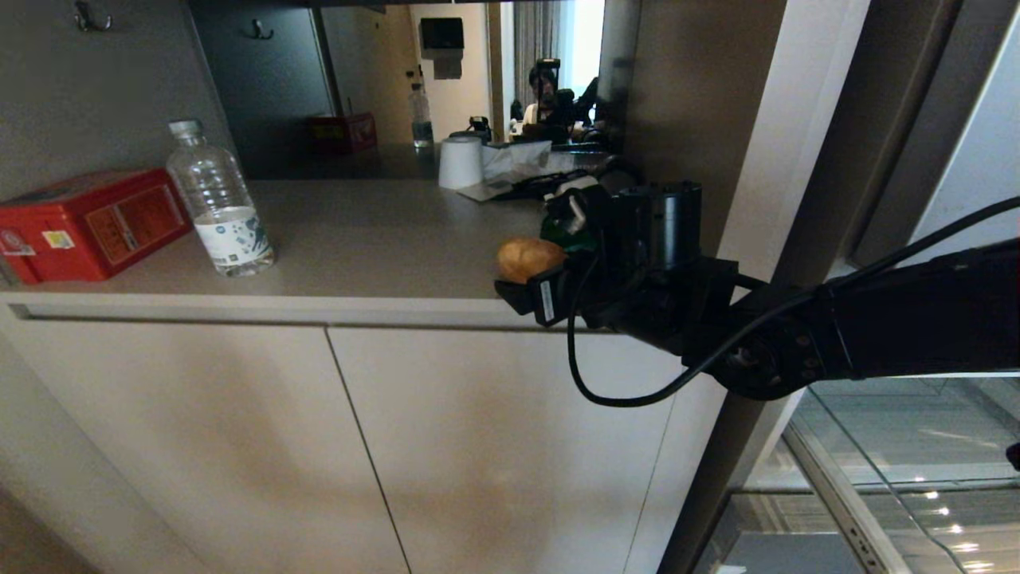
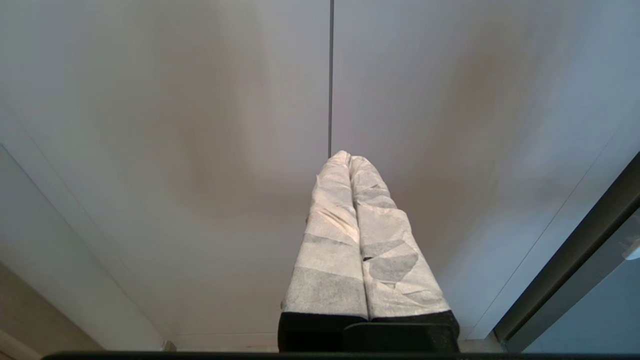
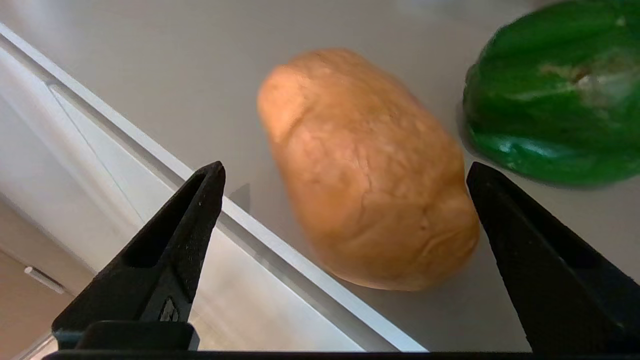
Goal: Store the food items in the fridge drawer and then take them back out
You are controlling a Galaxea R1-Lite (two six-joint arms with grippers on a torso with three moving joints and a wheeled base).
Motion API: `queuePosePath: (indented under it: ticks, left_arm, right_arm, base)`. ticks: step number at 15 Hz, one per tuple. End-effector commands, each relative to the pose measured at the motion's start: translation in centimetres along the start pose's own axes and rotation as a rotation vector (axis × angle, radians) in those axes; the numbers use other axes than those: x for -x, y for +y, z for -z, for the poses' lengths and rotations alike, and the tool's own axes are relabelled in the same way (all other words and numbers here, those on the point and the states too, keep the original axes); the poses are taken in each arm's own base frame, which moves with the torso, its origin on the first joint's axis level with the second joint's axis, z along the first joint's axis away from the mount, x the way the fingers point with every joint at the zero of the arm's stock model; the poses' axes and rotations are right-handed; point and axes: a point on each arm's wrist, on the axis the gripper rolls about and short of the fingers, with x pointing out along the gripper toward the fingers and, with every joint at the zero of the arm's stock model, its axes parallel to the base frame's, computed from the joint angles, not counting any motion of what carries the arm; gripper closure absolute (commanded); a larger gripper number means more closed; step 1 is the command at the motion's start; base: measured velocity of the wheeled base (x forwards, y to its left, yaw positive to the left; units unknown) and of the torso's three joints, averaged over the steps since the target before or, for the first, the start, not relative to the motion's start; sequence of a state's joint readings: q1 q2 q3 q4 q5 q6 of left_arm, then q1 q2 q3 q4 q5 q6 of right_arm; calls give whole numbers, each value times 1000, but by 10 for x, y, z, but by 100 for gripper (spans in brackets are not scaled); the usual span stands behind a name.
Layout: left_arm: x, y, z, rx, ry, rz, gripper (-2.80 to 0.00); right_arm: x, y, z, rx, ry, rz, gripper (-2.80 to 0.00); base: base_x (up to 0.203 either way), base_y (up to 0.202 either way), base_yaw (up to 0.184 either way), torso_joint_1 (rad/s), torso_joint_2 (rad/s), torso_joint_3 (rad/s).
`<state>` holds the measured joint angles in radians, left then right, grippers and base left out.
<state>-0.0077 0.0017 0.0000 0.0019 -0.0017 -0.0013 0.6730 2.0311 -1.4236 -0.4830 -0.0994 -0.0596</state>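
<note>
Spread wide and empty, the right gripper point(image 3: 345, 215) hovers over the potato point(image 3: 367, 170) lying between its fingers on the counter point(image 1: 358, 231), bell pepper point(image 3: 555, 90) just beyond, so either storing or nothing remains.

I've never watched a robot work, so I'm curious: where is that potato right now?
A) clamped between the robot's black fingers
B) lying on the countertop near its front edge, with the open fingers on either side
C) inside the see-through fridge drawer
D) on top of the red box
B: the potato rests on the countertop beside the green bell pepper, and the right gripper stands wide open around it without touching.
</note>
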Motion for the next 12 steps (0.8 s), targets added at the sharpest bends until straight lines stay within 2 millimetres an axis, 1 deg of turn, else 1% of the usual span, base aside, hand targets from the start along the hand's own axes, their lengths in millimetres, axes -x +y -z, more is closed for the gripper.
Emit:
queuePosePath:
  ticks: [1, 2, 9, 10, 12]
  left_arm:
    - [0, 0, 0, 0, -1, 0, 0]
    - [0, 0, 0, 0, -1, 0, 0]
    - [0, 0, 0, 0, 1, 0, 0]
    - [0, 0, 0, 0, -1, 0, 0]
    - [0, 0, 0, 0, 0, 0, 0]
  right_arm:
    - [-2, -1, 3, 0, 5, 4, -280]
    - [-2, -1, 3, 0, 5, 5, 0]
    - [1, -1, -2, 0, -6, 22, 0]
    - [2, -1, -4, 0, -11, 24, 0]
    - [11, 0, -14, -2, -32, 30, 0]
  base:
    - [0, 0, 0, 0, 0, 0]
    - [0, 0, 0, 0, 0, 0]
    - [0, 0, 0, 0, 0, 0]
    - [0, 0, 0, 0, 0, 0]
    - [0, 0, 0, 0, 0, 0]
